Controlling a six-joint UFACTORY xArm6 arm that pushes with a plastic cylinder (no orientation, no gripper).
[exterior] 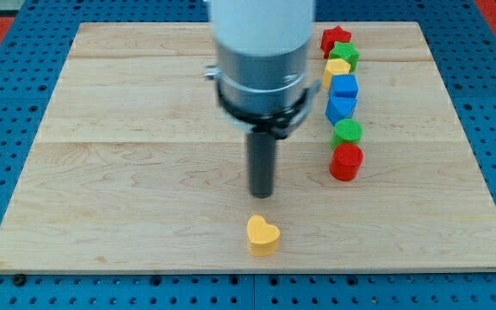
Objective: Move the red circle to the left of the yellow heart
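The red circle (346, 161) is a short red cylinder on the wooden board (127, 172), at the bottom end of a column of blocks on the view's right. The yellow heart (263, 234) lies alone near the board's bottom edge, below and left of the red circle. My tip (262, 193) stands just above the yellow heart, with a small gap between them, and about a hundred pixels left of the red circle. The arm's white and grey body (262, 52) rises above the rod.
Above the red circle the column holds a green circle (347, 131), a blue block (340, 108), a blue cube (344, 86), a yellow block (337, 69), a green star (345, 54) and a red star (336, 38). Blue pegboard (7, 52) surrounds the board.
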